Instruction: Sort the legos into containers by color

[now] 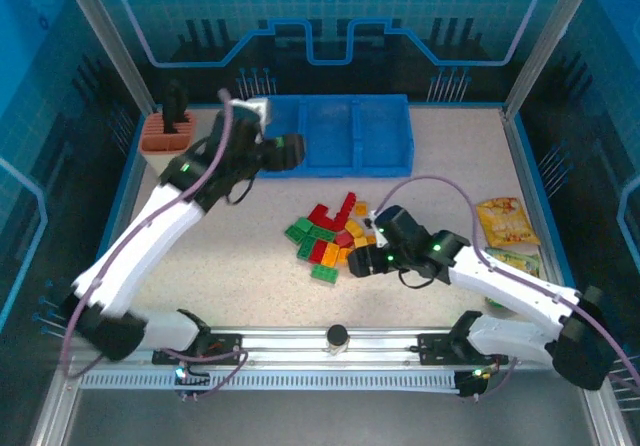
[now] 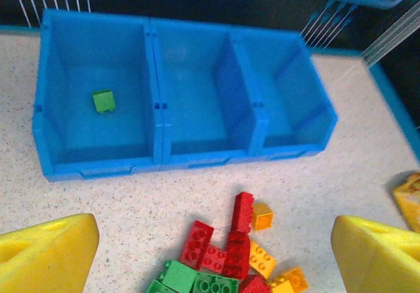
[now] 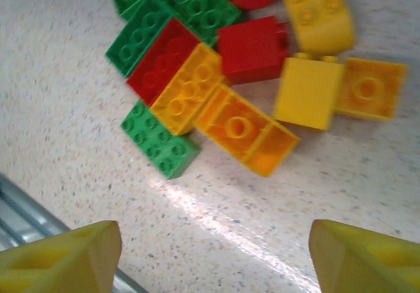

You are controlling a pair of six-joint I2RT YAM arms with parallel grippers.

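At the lower middle of the top view, the right gripper (image 1: 362, 259) sits at the right-hand edge of the pile of legos (image 1: 330, 234). It is by far the nearer arm to the loose bricks. In its wrist view the yellow fingers (image 3: 59, 257) stand wide apart in the bottom corners with nothing between them but bare table (image 3: 216, 234). The pile lies ahead of the opening, across the upper half of the frame.

The nearest green brick (image 3: 161, 140) lies left of centre. Just beside it lies an orange brick (image 3: 244, 132), touching the rest of the heap. Both have their long axes running from upper left to lower right, oblique to the line between the fingers, so a pick of either probably calls for a forward reach and a turn of the wrist.

The left gripper (image 1: 285, 151) hovers in the upper middle of the top view, at the front of the blue tray (image 1: 350, 166) and well apart from the pile. Its own fingers (image 2: 49, 253) are spread and hold nothing. In the left wrist view a sorted green brick (image 2: 104, 100) lies in the left compartment (image 2: 131, 76), at the upper left of that frame.
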